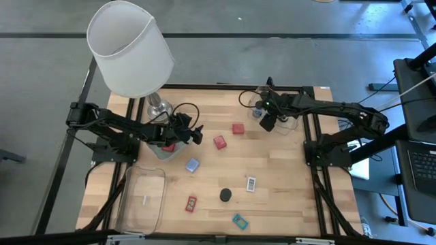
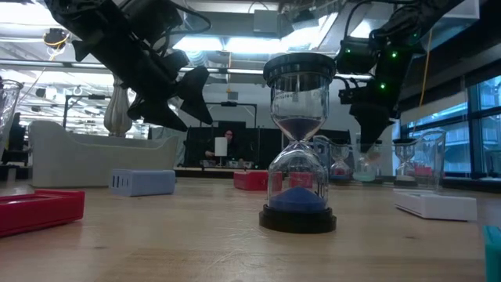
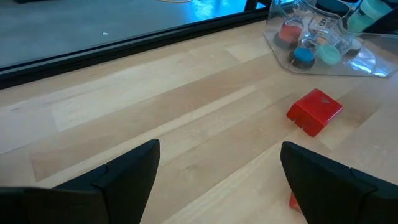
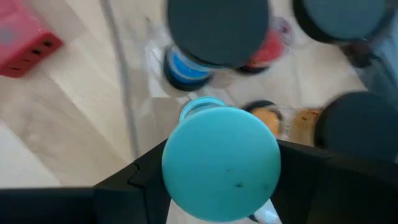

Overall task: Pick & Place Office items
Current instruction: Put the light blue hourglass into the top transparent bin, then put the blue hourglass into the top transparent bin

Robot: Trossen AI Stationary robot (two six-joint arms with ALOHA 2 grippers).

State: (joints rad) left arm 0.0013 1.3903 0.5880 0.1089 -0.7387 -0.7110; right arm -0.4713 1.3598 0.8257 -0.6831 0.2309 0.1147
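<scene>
Small office items lie scattered on the wooden table: two red blocks, a pale blue block, a dark-capped blue-sand hourglass standing upright, a white-labelled bit, a red bit and a teal bit. My left gripper hovers open above the table, left of the red blocks. My right gripper is over the far right clear tray, shut on a teal-capped hourglass. My right gripper pinches the teal-capped hourglass between its two fingers, just under the round teal top cap. The fingers come from above, pointing down. The hourglass stays upright among the other hourglasses in the tray; whether its lower end rests there, I cannot tell.
The far right tray holds several hourglasses with dark caps and red, blue and orange sand. A white-shaded lamp stands at the far left beside a tray with a red piece. A larger clear tray sits near left. Black frame rails border the table.
</scene>
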